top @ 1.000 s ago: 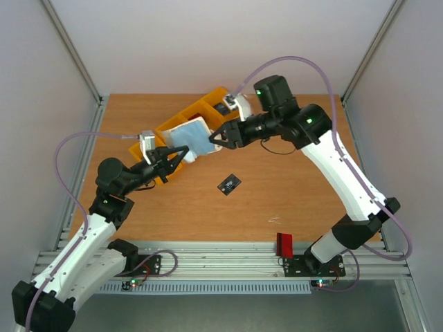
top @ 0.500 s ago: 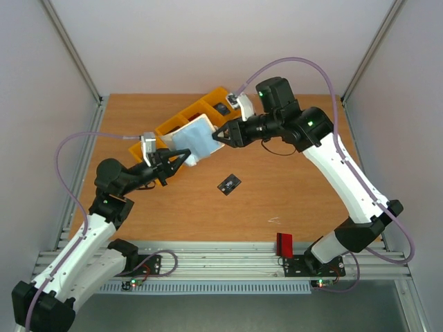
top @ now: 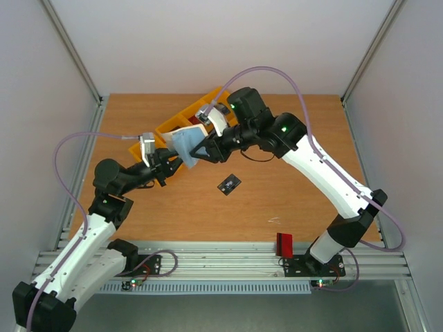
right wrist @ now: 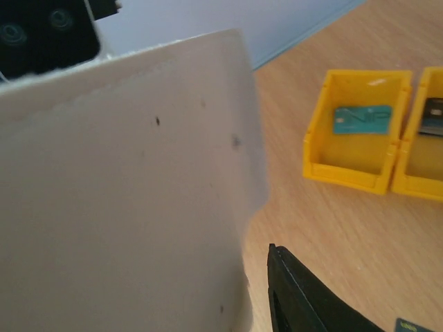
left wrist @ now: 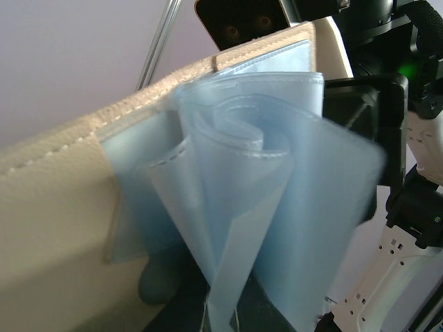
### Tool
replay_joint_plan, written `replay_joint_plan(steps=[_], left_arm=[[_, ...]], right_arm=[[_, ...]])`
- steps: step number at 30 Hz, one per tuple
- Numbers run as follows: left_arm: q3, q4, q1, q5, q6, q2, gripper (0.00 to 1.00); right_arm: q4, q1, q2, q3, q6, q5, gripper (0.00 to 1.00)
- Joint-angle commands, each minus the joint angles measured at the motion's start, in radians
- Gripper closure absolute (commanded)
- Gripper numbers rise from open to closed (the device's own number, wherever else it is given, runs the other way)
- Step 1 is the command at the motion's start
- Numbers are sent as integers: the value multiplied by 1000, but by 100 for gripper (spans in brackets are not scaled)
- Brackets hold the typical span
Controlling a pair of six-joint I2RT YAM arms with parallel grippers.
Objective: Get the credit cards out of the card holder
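Note:
My left gripper (top: pixel 169 158) is shut on the card holder (top: pixel 183 142) and holds it up above the table's left half. Its own fingers show at the bottom of the left wrist view, where the pale cover (left wrist: pixel 55 207) stands open and clear bluish sleeves (left wrist: pixel 277 207) fan out. No card shows in them. My right gripper (top: pixel 198 150) is against the holder's right side. In its wrist view the cover (right wrist: pixel 124 194) fills the left, and one black finger (right wrist: pixel 297 297) stands clear of its edge; the other is hidden. A black credit card (top: pixel 229 183) lies flat on the wood.
A row of yellow bins (top: pixel 181 117) lies diagonally just behind the holder. One bin (right wrist: pixel 356 166) holds a teal card (right wrist: pixel 363 117). A small red rectangle (top: pixel 284 243) stands at the table's front edge. Metal posts frame the back corners.
My right arm has swung left and pushed its gripper into the holder, which has turned. The left arm has hardly moved. The black card lies where it was.

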State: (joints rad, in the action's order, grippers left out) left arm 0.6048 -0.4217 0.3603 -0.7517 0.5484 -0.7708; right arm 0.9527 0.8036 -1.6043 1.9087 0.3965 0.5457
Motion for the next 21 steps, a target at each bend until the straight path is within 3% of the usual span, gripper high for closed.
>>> replay_joint_plan(steps=[1, 9, 21], left_arm=[[22, -84, 3, -21, -9, 4, 100], [11, -81, 3, -15, -7, 11, 100], [2, -87, 3, -15, -5, 20, 100]], right_arm=[[-70, 25, -16, 24, 33, 80, 63], [-66, 15, -4, 37, 14, 61, 61], [38, -108, 122, -17, 39, -21, 59]])
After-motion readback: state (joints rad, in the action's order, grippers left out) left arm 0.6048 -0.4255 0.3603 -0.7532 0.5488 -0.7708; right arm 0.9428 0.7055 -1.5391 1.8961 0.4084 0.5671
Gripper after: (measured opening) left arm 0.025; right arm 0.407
